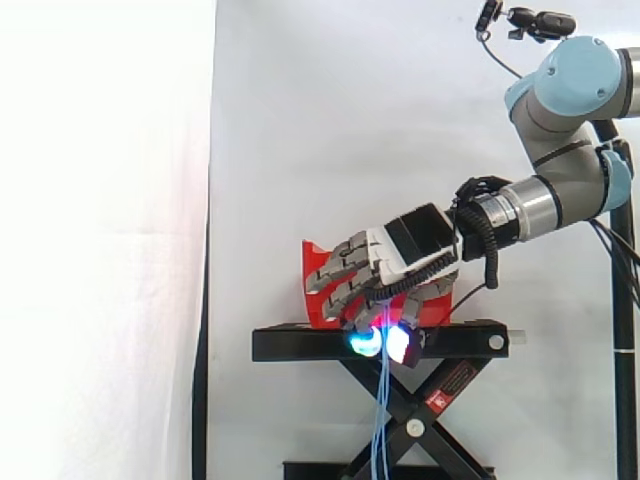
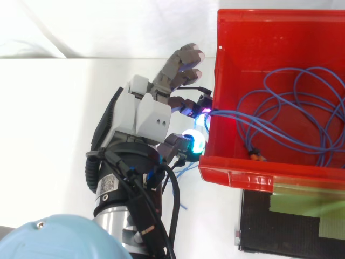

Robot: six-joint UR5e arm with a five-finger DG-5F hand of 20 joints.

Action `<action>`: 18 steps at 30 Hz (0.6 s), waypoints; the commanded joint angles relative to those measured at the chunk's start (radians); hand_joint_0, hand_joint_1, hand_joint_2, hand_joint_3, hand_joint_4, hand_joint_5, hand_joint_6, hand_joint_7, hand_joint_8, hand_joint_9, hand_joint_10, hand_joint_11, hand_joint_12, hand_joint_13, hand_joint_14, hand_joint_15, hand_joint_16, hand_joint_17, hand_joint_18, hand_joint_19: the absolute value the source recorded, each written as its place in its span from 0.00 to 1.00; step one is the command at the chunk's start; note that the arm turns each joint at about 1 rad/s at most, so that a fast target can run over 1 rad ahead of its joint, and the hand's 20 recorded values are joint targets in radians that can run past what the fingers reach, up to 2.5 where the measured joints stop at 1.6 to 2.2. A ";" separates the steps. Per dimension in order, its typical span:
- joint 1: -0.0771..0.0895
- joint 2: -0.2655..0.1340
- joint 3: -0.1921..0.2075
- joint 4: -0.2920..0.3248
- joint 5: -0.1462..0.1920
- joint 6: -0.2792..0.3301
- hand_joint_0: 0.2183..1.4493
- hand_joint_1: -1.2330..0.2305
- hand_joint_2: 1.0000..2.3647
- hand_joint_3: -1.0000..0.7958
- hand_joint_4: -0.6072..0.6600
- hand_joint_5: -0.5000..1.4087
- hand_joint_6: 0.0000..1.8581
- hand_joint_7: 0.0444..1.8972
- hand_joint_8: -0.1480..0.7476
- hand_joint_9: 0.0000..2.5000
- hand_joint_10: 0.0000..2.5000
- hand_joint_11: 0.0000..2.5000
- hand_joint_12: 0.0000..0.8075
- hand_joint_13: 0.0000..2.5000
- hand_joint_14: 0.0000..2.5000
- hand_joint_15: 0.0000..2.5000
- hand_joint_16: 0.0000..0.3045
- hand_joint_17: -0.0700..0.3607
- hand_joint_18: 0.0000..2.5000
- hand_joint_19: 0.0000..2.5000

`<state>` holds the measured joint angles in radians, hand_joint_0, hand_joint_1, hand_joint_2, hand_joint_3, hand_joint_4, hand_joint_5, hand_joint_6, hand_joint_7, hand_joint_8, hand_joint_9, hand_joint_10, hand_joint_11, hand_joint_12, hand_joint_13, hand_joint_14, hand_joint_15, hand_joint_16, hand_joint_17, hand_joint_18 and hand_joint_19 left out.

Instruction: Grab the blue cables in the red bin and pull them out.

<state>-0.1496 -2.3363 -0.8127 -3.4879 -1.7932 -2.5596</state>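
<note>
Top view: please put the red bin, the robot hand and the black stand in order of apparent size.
1. red bin
2. robot hand
3. black stand, but the bin covers much of it, so its rank is unsure

A white curtain [image 1: 300, 120] hangs behind everything, its left part glaring far brighter than the rest, with a dark vertical seam [image 1: 203, 380] low down between the two. Before it stands a black stand [image 1: 300, 344] on crossed scissor legs (one leg carries a red label [image 1: 450, 385]). From above, its dark top [image 2: 259, 232] bears strips of yellowish-green tape [image 2: 304, 208], and a plain white surface [image 2: 54, 135] spreads beside it.
</note>
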 commanded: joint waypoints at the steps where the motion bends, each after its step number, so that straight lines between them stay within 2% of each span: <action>1: -0.001 0.000 0.000 0.001 0.000 -0.006 0.56 0.27 0.00 0.00 0.65 0.75 0.00 0.35 0.45 0.27 0.01 0.16 0.40 0.16 0.01 0.14 0.14 0.38 0.14 0.25; 18: 0.001 0.000 0.000 0.006 0.000 -0.032 0.56 0.27 0.00 0.00 0.65 0.76 0.00 0.35 0.45 0.27 0.01 0.16 0.40 0.17 0.01 0.15 0.14 0.38 0.14 0.25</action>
<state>-0.1495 -2.3364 -0.8130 -3.4828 -1.7932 -2.5888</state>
